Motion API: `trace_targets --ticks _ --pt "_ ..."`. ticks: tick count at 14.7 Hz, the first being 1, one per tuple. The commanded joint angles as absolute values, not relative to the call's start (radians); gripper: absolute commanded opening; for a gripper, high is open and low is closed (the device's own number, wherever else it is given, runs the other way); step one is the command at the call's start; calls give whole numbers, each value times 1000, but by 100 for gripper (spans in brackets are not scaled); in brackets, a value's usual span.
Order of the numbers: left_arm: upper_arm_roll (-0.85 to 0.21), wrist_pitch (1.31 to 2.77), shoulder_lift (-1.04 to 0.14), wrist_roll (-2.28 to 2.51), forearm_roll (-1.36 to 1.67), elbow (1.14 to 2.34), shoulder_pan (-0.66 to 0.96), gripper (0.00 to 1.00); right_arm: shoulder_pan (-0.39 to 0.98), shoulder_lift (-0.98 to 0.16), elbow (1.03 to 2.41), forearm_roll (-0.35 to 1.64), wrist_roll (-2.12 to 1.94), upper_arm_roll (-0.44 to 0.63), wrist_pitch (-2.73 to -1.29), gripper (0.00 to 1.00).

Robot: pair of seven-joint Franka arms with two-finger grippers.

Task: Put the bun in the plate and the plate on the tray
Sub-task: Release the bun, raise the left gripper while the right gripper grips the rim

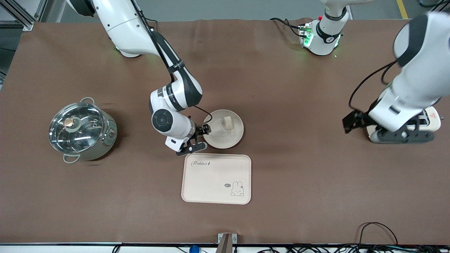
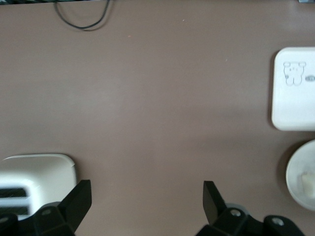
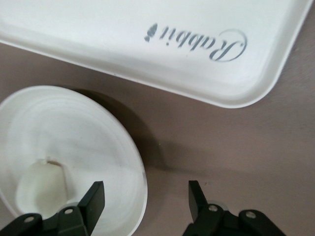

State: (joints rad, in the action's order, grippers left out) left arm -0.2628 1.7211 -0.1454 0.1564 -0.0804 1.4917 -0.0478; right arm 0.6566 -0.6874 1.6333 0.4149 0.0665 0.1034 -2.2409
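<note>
The right tool sits low at the rim of the plate, on the plate's side toward the right arm's end of the surface, and its fingers are spread apart, one over the plate's edge and the other over bare cloth, gripping nothing. The plate rests on the surface with the bun lying inside it, off centre. Just nearer the front camera than the plate lies the tray, flat, carrying nothing, its "Rabbit" lettering at the corner closest to the right tool and its small rabbit drawing at the corner diagonally across; plate and tray are close but apart. The left tool is moving quickly, high above the left arm's end of the surface, fingers released and wide, with a cream-white toaster below. Toward the right arm's end stands a steel pot with a glass lid. The surface is covered in plain brown cloth; cables trail along its edge nearest the front camera.
</note>
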Motion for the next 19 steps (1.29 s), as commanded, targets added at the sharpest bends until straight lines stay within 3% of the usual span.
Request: trace_targets --ticks 1,4,7,14,19 --pt "-108 1684 44 40 -23 1624 29 100 676 -676 1690 468 69 103 -2281 71" --pt "-41 1703 83 29 -21 1689 91 100 692 -676 1690 505 69 104 -2279 52" --pt "-43 1674 42 20 -22 1622 80 100 690 -676 1690 506 69 104 -2276 38" --pt "-38 1603 18 -81 -25 1555 75 100 692 -686 1690 505 63 104 -2278 32" --pt "-38 1606 18 -69 -17 1555 67 100 690 -689 1690 503 64 106 -2276 22"
